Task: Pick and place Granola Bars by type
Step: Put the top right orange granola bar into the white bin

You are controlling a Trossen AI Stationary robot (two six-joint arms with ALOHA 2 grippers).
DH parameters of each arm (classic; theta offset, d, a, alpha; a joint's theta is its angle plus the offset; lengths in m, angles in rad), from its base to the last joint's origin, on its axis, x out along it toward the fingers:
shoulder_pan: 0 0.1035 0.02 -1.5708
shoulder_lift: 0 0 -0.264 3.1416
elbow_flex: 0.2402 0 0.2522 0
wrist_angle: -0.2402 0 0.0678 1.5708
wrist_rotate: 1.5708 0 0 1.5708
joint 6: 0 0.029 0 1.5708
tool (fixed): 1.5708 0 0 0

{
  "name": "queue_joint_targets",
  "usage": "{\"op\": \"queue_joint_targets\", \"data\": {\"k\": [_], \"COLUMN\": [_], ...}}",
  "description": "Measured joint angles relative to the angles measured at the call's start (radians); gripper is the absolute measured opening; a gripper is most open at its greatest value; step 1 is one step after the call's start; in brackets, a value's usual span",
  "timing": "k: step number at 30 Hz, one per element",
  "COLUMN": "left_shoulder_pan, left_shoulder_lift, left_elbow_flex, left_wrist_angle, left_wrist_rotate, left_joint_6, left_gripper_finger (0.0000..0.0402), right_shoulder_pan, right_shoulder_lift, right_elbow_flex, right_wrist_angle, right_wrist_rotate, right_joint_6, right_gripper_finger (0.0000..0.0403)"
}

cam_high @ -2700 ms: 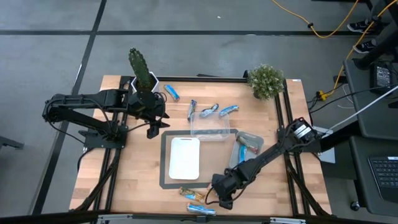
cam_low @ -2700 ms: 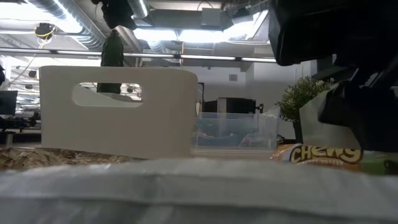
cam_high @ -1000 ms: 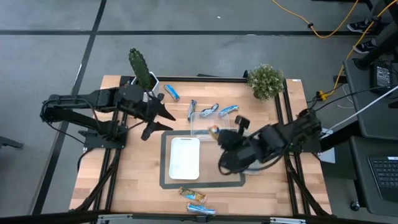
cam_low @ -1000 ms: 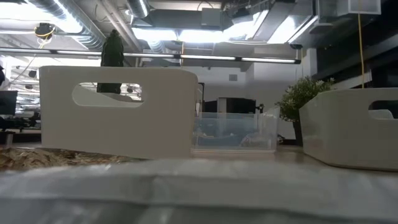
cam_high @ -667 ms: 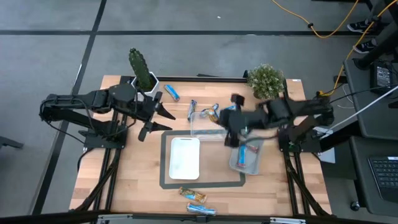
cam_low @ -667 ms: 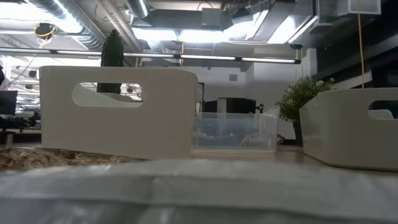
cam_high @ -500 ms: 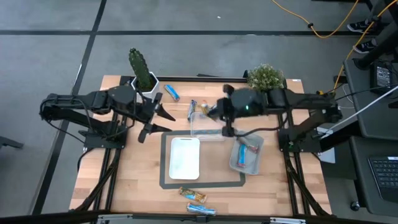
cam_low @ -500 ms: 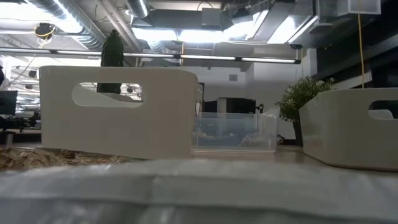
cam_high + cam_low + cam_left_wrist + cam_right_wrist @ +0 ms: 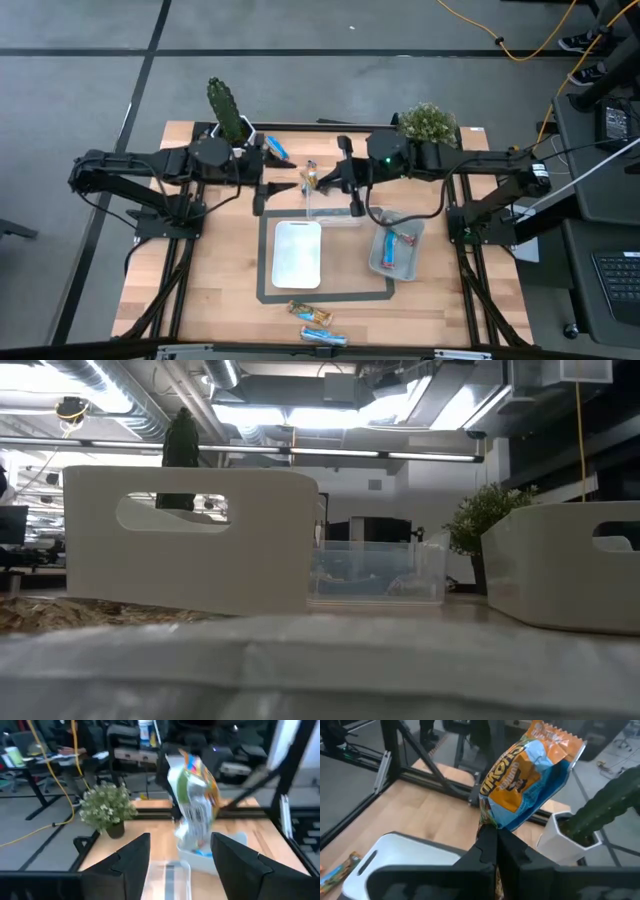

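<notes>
Right pincer [image 9: 490, 837] clenched on a gold-blue bar [image 9: 527, 777] mid-air; left pincer [image 9: 180, 855] released. Several bars [image 9: 312, 322] remain loose on the surface [image 9: 215, 290]; sorting incomplete.

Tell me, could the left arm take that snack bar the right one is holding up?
Probably yes. The right gripper holds the granola bar in the air, and the left gripper faces it with fingers open and nothing between them.
</notes>
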Motion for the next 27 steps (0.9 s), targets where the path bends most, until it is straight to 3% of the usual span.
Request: {"op": "queue_joint_targets", "data": {"k": [8,16,20,27], "left_shoulder_pan": [0.023,0.023,0.023,0.049], "left_shoulder_lift": [0.072,0.124,0.125,0.125], "left_elbow_flex": [0.000,0.000,0.000,0.000], "left_wrist_angle": [0.194,0.282,0.287,0.296], "left_wrist_rotate": [0.038,0.029,-0.016,0.006], "left_joint_6": [-0.016,-0.078,-0.076,-0.076], "left_gripper_finger": [0.0255,0.0248,0.0204,0.0065], "right_shoulder_pan": [-0.049,-0.090,-0.090,-0.091], "right_shoulder_lift": [0.000,0.000,0.000,0.001], "right_elbow_flex": [0.000,0.001,0.001,0.002], "right_wrist_angle": [0.015,0.018,0.034,0.042], "right_wrist_rotate": [-0.058,-0.112,-0.114,-0.120], "right_joint_6": [-0.026,-0.030,-0.032,-0.029], "right_gripper_finger": [0.0007,0.0007,0.0007,0.0007]}}
